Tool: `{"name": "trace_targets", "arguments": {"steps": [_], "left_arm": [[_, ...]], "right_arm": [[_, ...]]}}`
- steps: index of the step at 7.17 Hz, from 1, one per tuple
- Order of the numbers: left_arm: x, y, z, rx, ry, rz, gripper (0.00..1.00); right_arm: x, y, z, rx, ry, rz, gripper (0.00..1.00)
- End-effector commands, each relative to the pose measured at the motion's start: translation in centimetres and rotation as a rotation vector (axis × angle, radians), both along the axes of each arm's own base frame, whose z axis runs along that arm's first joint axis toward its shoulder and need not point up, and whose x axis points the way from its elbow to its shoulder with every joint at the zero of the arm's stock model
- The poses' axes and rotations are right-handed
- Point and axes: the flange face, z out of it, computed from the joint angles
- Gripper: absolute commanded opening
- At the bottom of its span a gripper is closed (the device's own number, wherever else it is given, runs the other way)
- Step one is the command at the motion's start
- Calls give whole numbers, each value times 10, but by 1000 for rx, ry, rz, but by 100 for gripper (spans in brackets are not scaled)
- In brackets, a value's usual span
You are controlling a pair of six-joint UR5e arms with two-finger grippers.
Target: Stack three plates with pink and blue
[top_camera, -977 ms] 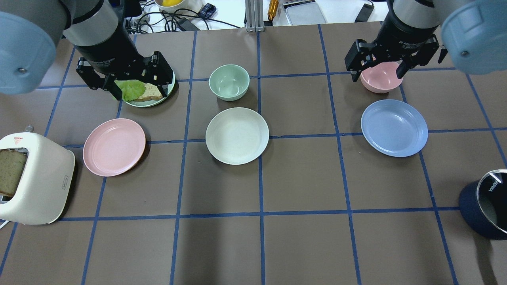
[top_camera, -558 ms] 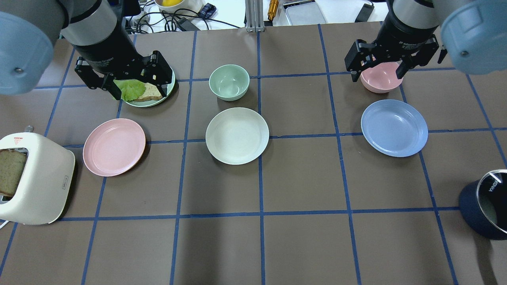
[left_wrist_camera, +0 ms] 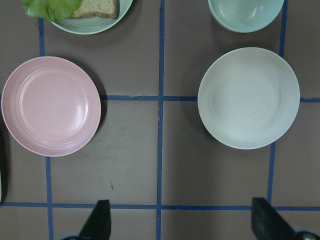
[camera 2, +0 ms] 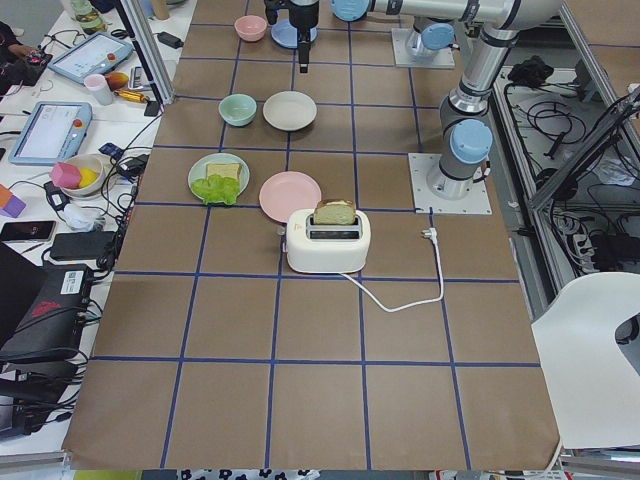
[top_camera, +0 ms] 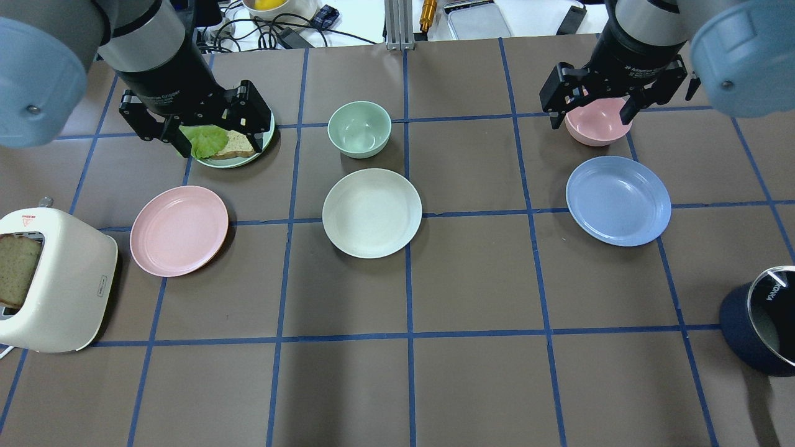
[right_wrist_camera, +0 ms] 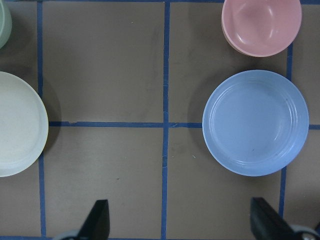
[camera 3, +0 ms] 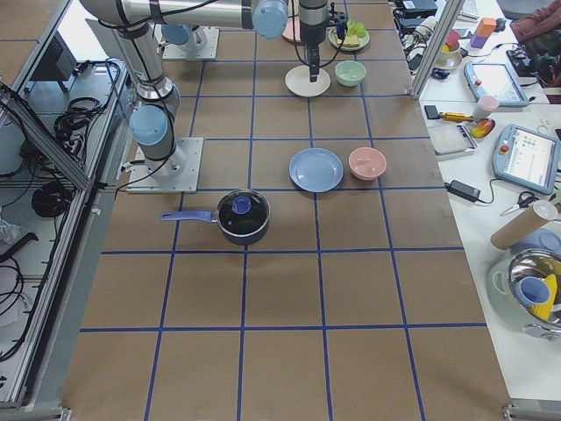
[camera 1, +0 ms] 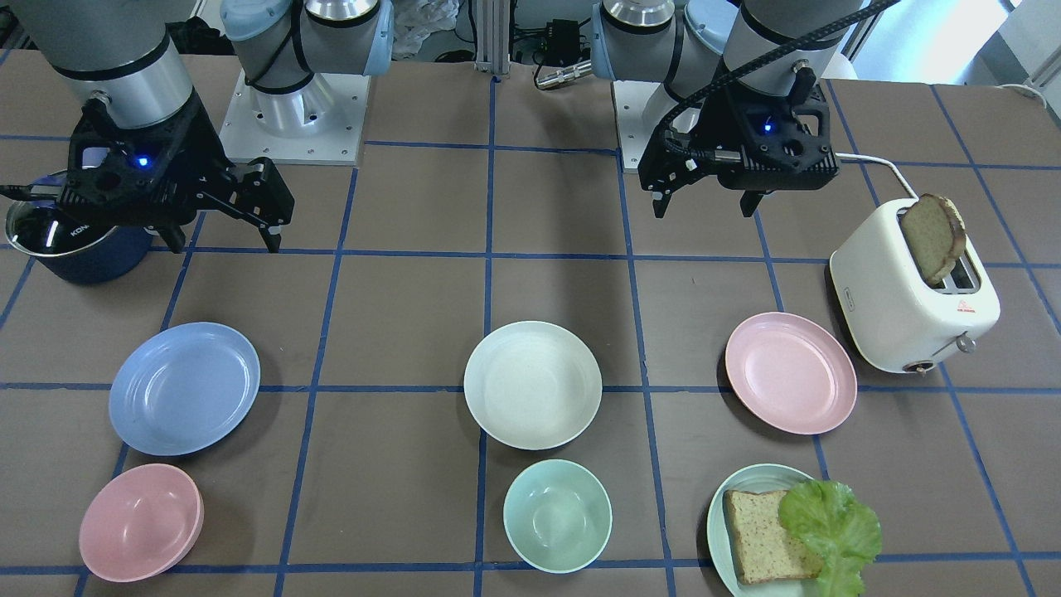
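- My left gripper [camera 1: 705, 207] hovers spread wide; the pink plate [top_camera: 179, 230] lies flat beyond it, apart.
- My right gripper [camera 1: 225, 242] is spread too, the blue plate [top_camera: 618, 200] beyond it.
- The white plate [top_camera: 371, 213] lies between them.

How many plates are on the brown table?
4: pink plate at robot's left, cream plate in the middle, blue plate at right, green plate with bread beyond the pink. None seems hidden.

Robotics lab: gridded table [top_camera: 472, 385], teach pendants [camera 3: 526, 158]
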Motion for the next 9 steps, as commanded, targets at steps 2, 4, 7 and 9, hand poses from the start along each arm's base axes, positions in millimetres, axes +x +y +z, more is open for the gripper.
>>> {"name": "trace_targets", "arguments": {"steps": [2, 4, 7, 9], "left_arm": [[3, -1, 0, 1, 0, 11, 100], [7, -4, -13, 24, -4, 9, 100], [28, -27, -91, 134, -2, -6, 100], [50, -34, -187, 121, 3, 9, 100]], "right_arm": [[-1, 0, -1, 2, 2, -1, 100], [-3, -1, -1, 4, 2, -3, 100], [-2, 0, 2, -4, -7, -1, 100], [-1, -1, 6, -12, -8, 0, 100]]}}
